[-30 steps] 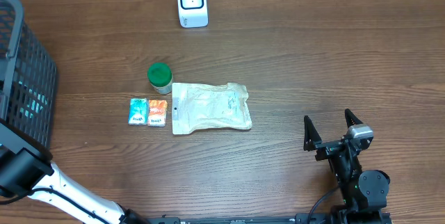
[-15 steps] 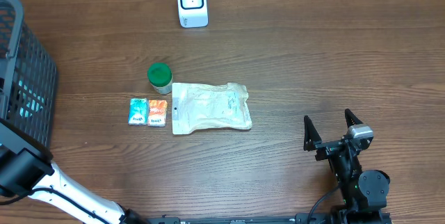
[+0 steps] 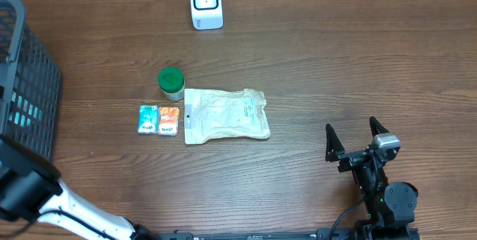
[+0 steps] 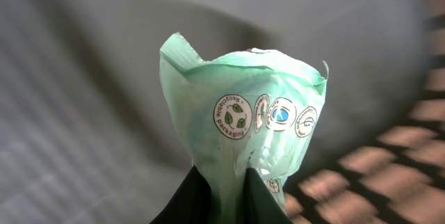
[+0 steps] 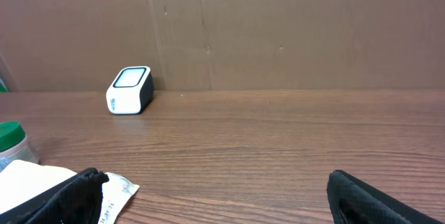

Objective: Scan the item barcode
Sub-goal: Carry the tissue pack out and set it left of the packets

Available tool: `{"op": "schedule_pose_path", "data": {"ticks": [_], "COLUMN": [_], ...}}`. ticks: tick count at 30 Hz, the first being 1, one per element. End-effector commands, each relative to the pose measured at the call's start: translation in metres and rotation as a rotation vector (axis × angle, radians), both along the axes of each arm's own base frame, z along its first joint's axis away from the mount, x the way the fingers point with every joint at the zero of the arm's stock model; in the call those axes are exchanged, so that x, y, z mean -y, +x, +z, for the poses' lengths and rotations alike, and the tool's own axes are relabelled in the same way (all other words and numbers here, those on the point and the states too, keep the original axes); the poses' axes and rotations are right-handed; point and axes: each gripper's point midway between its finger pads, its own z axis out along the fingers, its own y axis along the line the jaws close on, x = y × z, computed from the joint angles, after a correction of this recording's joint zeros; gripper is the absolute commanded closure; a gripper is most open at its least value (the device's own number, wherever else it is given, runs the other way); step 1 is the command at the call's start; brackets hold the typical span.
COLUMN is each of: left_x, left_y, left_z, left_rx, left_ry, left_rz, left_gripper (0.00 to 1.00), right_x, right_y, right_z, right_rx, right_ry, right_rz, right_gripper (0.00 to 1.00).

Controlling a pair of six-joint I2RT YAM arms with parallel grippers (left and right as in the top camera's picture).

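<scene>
The overhead camera looks straight down on the table (image 3: 313,61), scanner (image 3: 206,4) at 12 o'clock. The right wrist camera sits low at 5 o'clock, facing 12, sharing that scanner. The left wrist camera hugs a green bag (image 4: 257,133), probably inside the basket (image 3: 22,83) at 9 o'clock.

The plastic bag (image 4: 247,147) is pale mint green, printed with a row of round white badges with green and blue emblems. The left gripper (image 4: 221,190) is black, and so is the right gripper (image 3: 357,141), with a small grey block on top. The basket (image 3: 30,91) is dark grey lattice. The table (image 3: 335,68) is brown with streaky wood grain, and the cardboard wall (image 5: 278,29) is plain brown. The scanner (image 3: 206,3) is white with a pale, dark-edged window. The jar (image 3: 171,82) has a green lid. The pouch (image 3: 225,115) is creamy white. One small packet (image 3: 147,119) is teal and the other packet (image 3: 169,121) is orange
</scene>
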Motion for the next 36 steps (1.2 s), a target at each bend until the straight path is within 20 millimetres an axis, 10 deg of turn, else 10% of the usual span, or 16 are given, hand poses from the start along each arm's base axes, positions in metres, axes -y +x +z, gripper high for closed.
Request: {"op": "schedule_pose_path", "data": {"ticks": [1, 6, 11, 17, 22, 29, 36], "left_x": [0.003, 0.037, 0.131, 0.226, 0.267, 0.288, 0.291], "left_y": [-0.005, -0.023, -0.001, 0.031, 0.034, 0.017, 0.009], "left_z": [0.148, 0.241, 0.251, 0.183, 0.105, -0.001, -0.063], "left_rx": [0.222, 0.383, 0.440, 0.234, 0.043, -0.115, -0.116], "left_ry": [0.269, 0.428, 0.317, 0.223, 0.122, 0.022, 0.031], "left_rz": [-0.012, -0.033, -0.313, -0.702, -0.824, -0.946, -0.997], "left_gripper": [0.96, 0.96, 0.96, 0.96, 0.96, 0.96, 0.96], "right_x": [0.000, 0.000, 0.000, 0.000, 0.000, 0.000, 0.000], "right_y": [0.000, 0.000, 0.000, 0.000, 0.000, 0.000, 0.000], "right_z": [-0.002, -0.002, -0.002, -0.002, -0.002, -0.002, -0.002], "right_rx": [0.003, 0.003, 0.003, 0.003, 0.003, 0.003, 0.003], "right_ry": [0.003, 0.003, 0.003, 0.003, 0.003, 0.003, 0.003], "right_rz": [0.003, 0.003, 0.003, 0.003, 0.003, 0.003, 0.003], "right_gripper": [0.00, 0.00, 0.00, 0.00, 0.00, 0.00, 0.00]}}
